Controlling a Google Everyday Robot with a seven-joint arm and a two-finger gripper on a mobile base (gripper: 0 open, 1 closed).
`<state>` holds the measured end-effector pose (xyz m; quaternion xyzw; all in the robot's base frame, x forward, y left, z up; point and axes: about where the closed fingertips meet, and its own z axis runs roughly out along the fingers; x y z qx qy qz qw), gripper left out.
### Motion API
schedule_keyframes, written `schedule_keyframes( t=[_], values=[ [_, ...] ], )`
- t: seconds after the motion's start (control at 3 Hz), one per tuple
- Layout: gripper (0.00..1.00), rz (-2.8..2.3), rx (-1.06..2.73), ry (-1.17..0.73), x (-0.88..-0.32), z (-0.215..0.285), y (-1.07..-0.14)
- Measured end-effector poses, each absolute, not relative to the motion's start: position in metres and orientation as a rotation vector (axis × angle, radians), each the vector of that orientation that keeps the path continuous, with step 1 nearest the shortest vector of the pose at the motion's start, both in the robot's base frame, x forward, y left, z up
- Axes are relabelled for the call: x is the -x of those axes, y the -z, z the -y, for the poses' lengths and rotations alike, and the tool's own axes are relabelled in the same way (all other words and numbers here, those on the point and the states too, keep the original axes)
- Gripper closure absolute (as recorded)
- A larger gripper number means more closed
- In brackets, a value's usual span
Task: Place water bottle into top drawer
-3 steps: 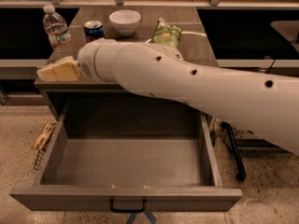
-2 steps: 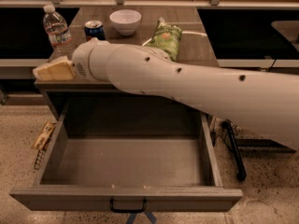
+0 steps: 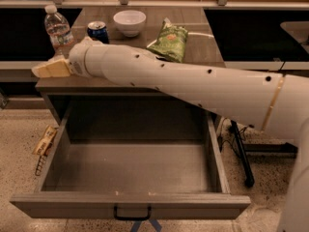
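- Camera view, nearest to me: the top drawer [image 3: 130,204] is pulled fully out, a wide shallow grey-brown box with a small black handle [image 3: 132,213] centred on its front panel.
- Left of the drawer, a yellowish packet [image 3: 46,140] lies on the speckled floor, close to the side wall.
- Above the drawer's back edge, my white arm [image 3: 193,86] crosses from the right. The gripper [image 3: 50,69], a beige tip, sits over the drawer's left-rear corner at the table [image 3: 207,52] edge.
- I cannot tell how far the gripper is open. I see nothing held in it.
- Behind the drawer's left side, the water bottle [image 3: 59,30] stands on the tabletop just beyond the gripper. I cannot tell whether the two touch.
- The bottle is clear ribbed plastic with a white cap and a pale label with reddish marks.
- Its long axis is vertical, cap up and base on the table.
- Farther back from the drawer, a blue soda can [image 3: 98,32] stands just right of the bottle, then a white bowl [image 3: 129,22] and a green bag [image 3: 169,41].
- Against 0.7 s ago, the gripper has edged slightly left. The bottle and the drawer have not moved.
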<state>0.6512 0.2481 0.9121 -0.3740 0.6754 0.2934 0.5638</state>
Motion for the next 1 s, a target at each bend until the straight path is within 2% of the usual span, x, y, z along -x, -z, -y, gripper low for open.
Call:
schedule_keyframes(
  t=[1.0],
  values=[
    [0.0, -1.527, 0.915, -0.726, -0.691, -0.275, -0.907]
  ],
)
